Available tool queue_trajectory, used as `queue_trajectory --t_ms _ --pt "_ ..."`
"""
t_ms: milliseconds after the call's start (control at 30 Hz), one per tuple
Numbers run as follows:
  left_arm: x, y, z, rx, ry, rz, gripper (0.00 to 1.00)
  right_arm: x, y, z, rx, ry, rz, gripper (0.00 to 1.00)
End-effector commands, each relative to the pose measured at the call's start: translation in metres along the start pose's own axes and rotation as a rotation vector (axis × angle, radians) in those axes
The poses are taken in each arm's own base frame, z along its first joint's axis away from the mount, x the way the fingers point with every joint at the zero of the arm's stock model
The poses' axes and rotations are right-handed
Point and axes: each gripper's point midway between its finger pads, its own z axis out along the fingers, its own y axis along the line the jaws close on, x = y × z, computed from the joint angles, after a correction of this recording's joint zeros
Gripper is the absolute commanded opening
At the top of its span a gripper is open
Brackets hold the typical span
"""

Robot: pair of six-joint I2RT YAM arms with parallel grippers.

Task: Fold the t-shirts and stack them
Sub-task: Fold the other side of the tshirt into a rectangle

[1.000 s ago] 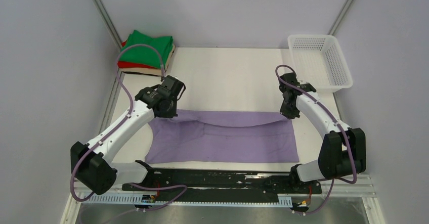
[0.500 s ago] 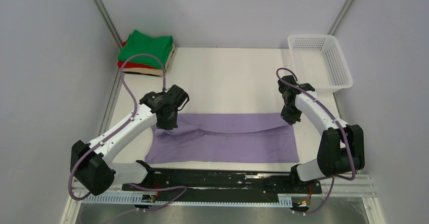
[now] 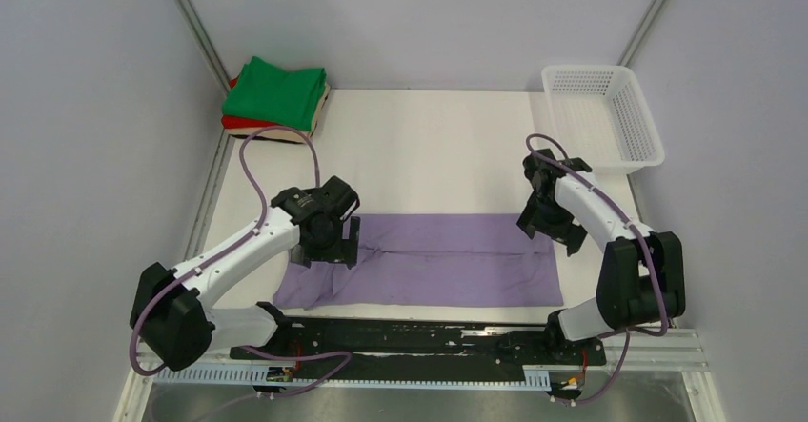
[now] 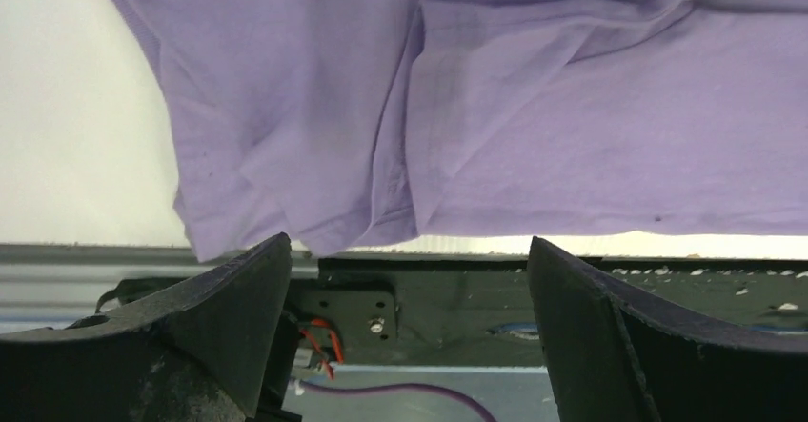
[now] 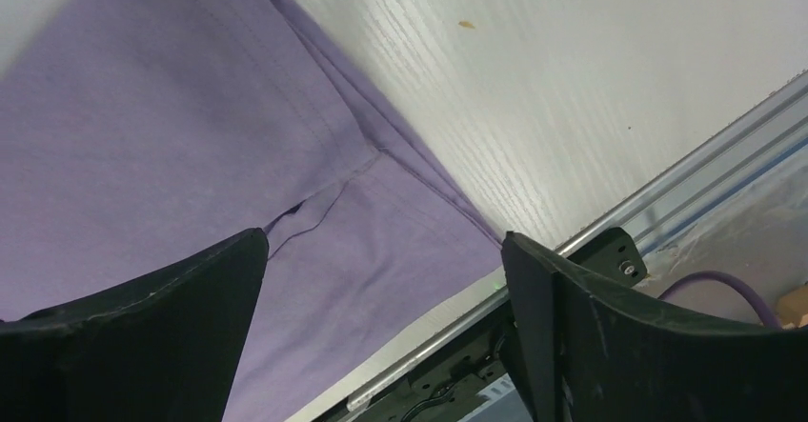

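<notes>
Your white bench [image 3: 429, 146] sits inside pale grey walls, with both arms bolted at its near edge. The lavender t-shirt [image 3: 448, 265] lies on the near half of the bench as a long band folded across its width, running from one arm to the other. Its right end is fairly square, while its left end is rumpled and bunched.

Your left pincer [image 3: 329, 249] hangs over the shirt's left end with its jaws spread wide. It is released, with nothing between its fingers [image 4: 229, 327]. In the left wrist view you can see creased cloth and a folded-over flap below it, and the shirt's near edge reaches the bench's near edge above the black base rail [image 4: 429, 298].

Your right pincer [image 3: 551, 233] is over the shirt's far right corner, also spread and released. In its wrist view the fingers [image 5: 610, 346] frame a seam and the shirt's edge, with bare bench beside them.

At the far left corner a green t-shirt [image 3: 276, 93] lies folded on top of a red t-shirt [image 3: 240, 123]. The white mesh basket [image 3: 610, 122] stands at the far right corner, well apart from the lavender shirt.
</notes>
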Motion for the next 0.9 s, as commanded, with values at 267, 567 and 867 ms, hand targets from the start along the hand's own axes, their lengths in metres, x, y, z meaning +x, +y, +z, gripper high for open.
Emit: queue_trajectory --t_ms 267,567,867 --pt "-0.092 -0.068 0.04 0.205 -0.233 -0.081 1.0 -0.041 0.023 -0.049 -0.348 -0.298 0.098 1.0" --pt "-0.071 -0.053 0.074 0.128 -0.179 -0.066 1.0 -0.032 0.018 -0.046 -0.36 -0.297 0.101 1.0" --pt "-0.032 -0.087 0.049 0.306 -0.096 -0.026 1.0 -0.025 0.016 -0.042 -0.369 -0.287 0.131 1.0"
